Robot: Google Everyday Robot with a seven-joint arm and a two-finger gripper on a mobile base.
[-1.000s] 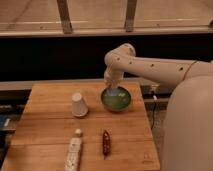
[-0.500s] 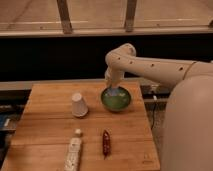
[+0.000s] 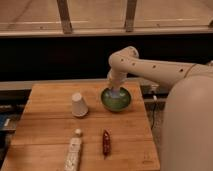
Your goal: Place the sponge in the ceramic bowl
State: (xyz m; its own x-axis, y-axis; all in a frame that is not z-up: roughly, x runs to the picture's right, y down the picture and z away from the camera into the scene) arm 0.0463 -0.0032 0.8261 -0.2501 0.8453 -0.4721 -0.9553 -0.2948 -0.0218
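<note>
Wooden worktop (image 3: 47, 125), centre to lower left of frame.
- Green bowl (image 3: 126, 102): right of centre, near the worktop's far edge.
- Hand (image 3: 114, 91): on a white arm (image 3: 150, 67) reaching in from the right, held above the bowl; whether it grips or has let go cannot be told.
- Sponge (image 3: 115, 95): small blue-grey patch at the tip of the hand, above the bowl.
- White cup (image 3: 79, 104): upside down, left of the bowl, apart from it.
- White tube (image 3: 73, 152): lying at lower left.
- Red packet (image 3: 105, 142): just right of the tube.
</note>
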